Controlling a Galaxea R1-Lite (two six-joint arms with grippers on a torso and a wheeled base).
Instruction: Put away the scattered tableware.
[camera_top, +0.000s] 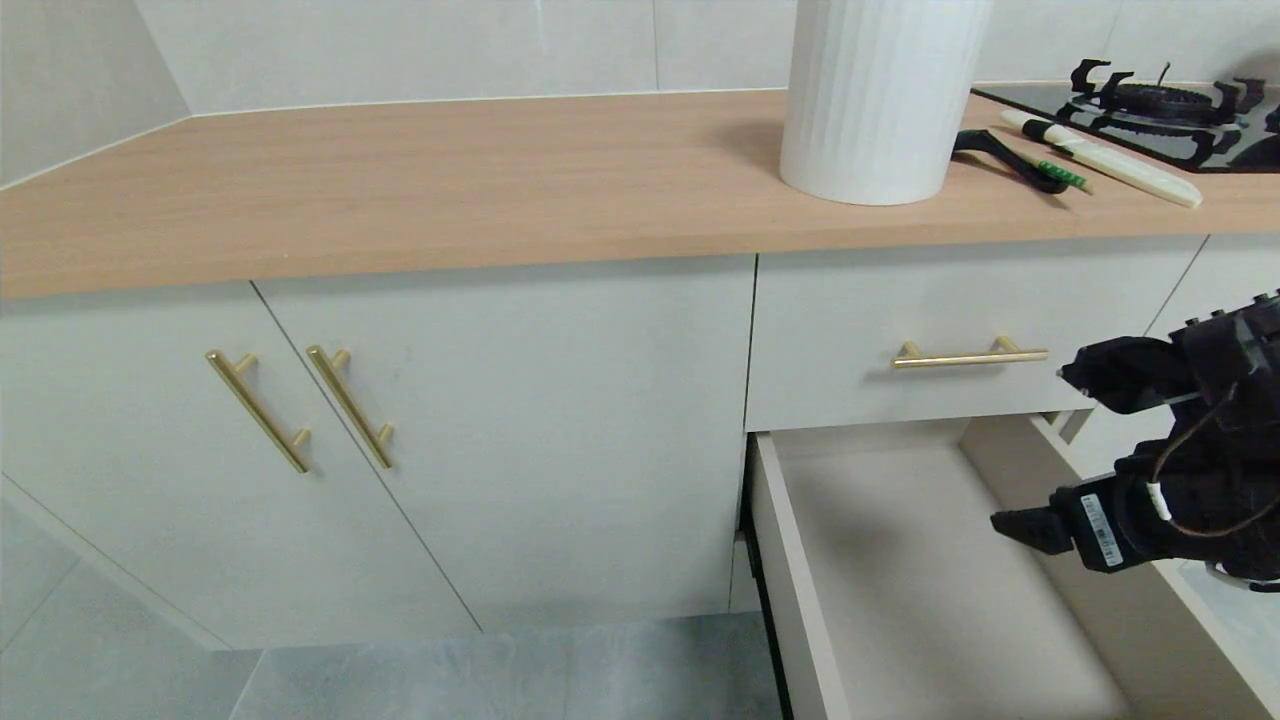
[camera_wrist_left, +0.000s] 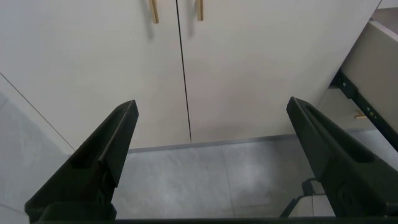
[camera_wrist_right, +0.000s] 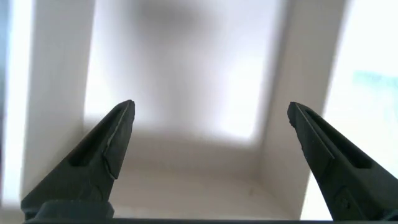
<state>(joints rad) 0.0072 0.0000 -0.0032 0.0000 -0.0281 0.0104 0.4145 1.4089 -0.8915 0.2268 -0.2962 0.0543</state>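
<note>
- While the right gripper (camera_top: 1030, 450) hung spread over the open drawer (camera_top: 785, 570), the tableware (camera_top: 1100, 158) lay on the counter (camera_top: 400, 190) beside the white container (camera_top: 875, 100).
- Left gripper (camera_wrist_left: 211, 106) stood wide apart before the cabinet doors (camera_wrist_left: 249, 62).

you've got a wooden countertop (camera_top: 400, 190), a black gas stove (camera_top: 1150, 110) at its right end, and two cabinet doors (camera_top: 520, 450) with gold handles (camera_top: 350, 405) below.
</note>
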